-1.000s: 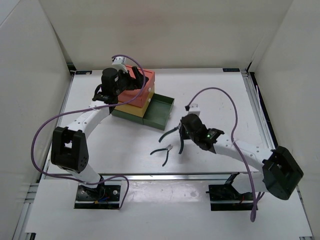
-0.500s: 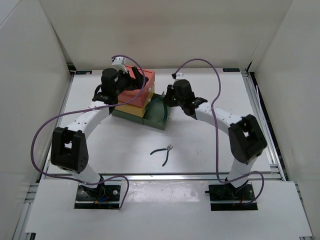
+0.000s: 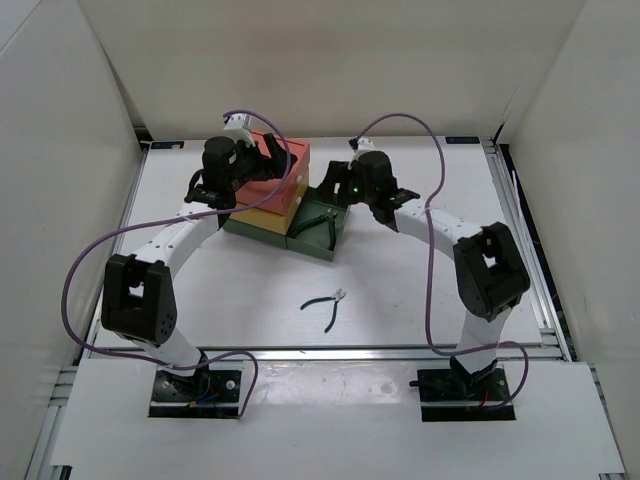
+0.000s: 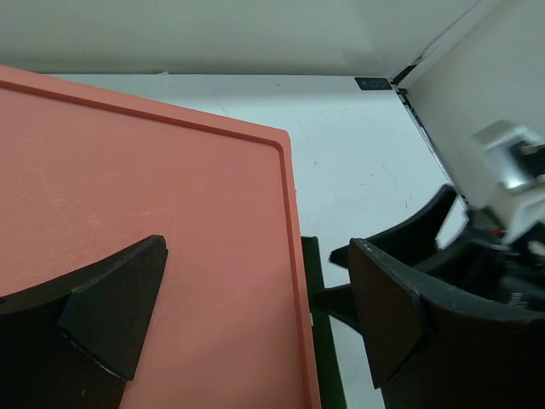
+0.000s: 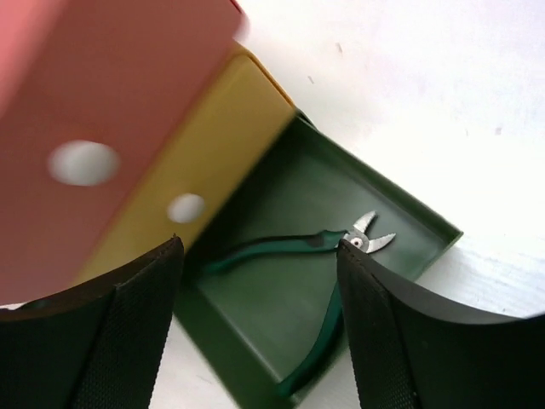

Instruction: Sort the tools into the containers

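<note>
Since a second ago the right arm has swung from the front of the worktop [image 3: 250, 290] to the green drawer [image 5: 341, 187], and one pliers [image 5: 285, 245] now lies inside it. The right pincer [image 3: 343, 192] hangs above, wide and empty. The left pincer [image 4: 255, 247], also wide, is spread over the salmon box [image 4: 128, 170]. A second pliers [image 3: 327, 303] lies on the worktop, so another trip seems due.

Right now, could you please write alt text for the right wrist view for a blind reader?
Green-handled pliers lie in the pulled-out dark green drawer, seen between the black fingers of the open right gripper. Up left, blurred, are the shut yellow drawer and salmon-red drawer, each with a white knob.
</note>
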Robot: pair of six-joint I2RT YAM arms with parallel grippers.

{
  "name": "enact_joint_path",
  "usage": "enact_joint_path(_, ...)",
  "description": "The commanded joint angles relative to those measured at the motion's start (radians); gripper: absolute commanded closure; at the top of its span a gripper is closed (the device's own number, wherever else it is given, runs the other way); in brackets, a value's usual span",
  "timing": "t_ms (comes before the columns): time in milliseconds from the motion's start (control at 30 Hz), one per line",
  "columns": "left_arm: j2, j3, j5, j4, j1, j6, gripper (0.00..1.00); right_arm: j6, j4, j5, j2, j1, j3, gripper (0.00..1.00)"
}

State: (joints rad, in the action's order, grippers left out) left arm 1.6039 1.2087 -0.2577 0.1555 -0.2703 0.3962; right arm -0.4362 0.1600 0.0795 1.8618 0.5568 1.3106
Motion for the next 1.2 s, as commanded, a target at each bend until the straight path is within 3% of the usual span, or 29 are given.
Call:
enact_joint_path(0,0.010,-0.049,0.015,-0.177,0.002,0.004,0.01,0.031,0.084,-0.029,-0.131,-0.004,0.024,0.24)
enact_joint_path(167,0.010,-0.047,0.012,-0.180,0.002,0.006,0.01,0.047,-0.009,-0.076,-0.239,-0.001,-0.028,0.27)
enact_joint_path(233,0.010,-0.049,0.012,-0.180,0.002,0.004,0.01,0.037,-0.040,-0.070,-0.285,0.005,-0.092,0.33)
enact_joint_path(400,0.016,-0.046,0.015,-0.180,0.003,0.004,0.01,-0.012,-0.042,-0.119,-0.403,0.118,-0.437,0.36)
enact_joint_path(567,0.016,-0.044,0.015,-0.180,0.002,0.007,0.01,-0.048,-0.051,-0.208,-0.434,0.268,-0.638,0.33)
enact_joint_path(967,0.022,-0.043,0.018,-0.189,0.002,0.007,0.01,-0.128,-0.053,-0.245,-0.389,0.370,-0.732,0.33)
enact_joint_path(1167,0.016,-0.043,0.021,-0.186,0.002,0.004,0.01,-0.162,-0.227,-0.401,-0.254,0.462,-0.611,0.46)
